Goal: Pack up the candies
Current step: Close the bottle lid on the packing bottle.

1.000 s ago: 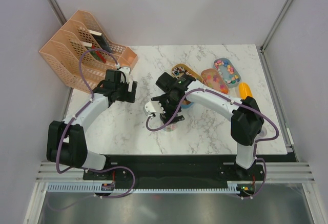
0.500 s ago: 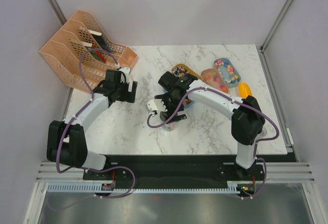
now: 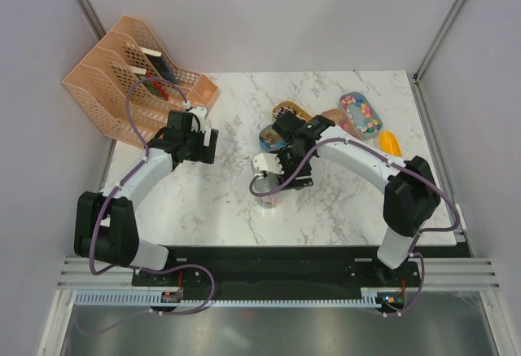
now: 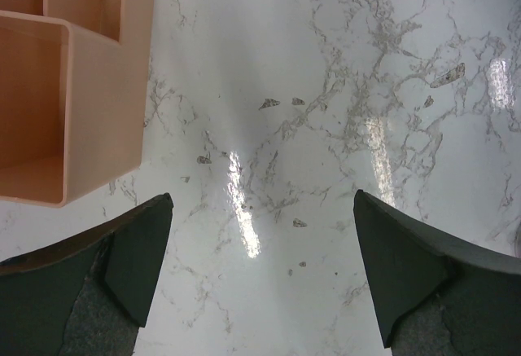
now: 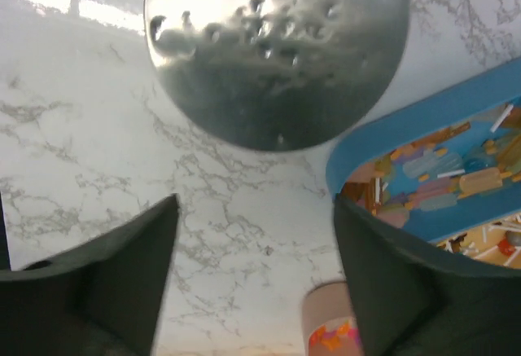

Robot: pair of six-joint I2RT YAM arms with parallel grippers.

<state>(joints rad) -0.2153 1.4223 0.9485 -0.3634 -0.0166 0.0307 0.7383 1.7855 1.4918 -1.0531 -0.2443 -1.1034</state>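
The candies (image 3: 362,116) are tiny multicoloured sweets in an oval tray (image 3: 348,100) at the back right. A neighbouring pinkish tray (image 3: 329,117) and an orange tray (image 3: 297,110) also hold candies. My right gripper (image 3: 271,169) (image 5: 256,270) hangs open over bare marble at the table's middle, with nothing between its fingers. Beyond its fingertips lies a round silvery disc (image 5: 277,46), and a blue oval tray (image 5: 391,140) (image 3: 269,136) with sweets in it lies to its right. My left gripper (image 3: 195,140) (image 4: 260,270) stands open over bare marble, holding nothing.
A peach file rack (image 3: 122,75) (image 4: 73,87) stands at the back left, close to the left gripper. A yellow-orange scoop (image 3: 389,142) lies right of the trays. A small clear round thing (image 3: 269,199) sits just in front of the right gripper. A pinkish cylinder (image 5: 330,315) shows under the right wrist.
The right arm has swung to the right and slightly back, uncovering the blue tray. Its jaws have narrowed a little but stay open. The left arm has not moved.
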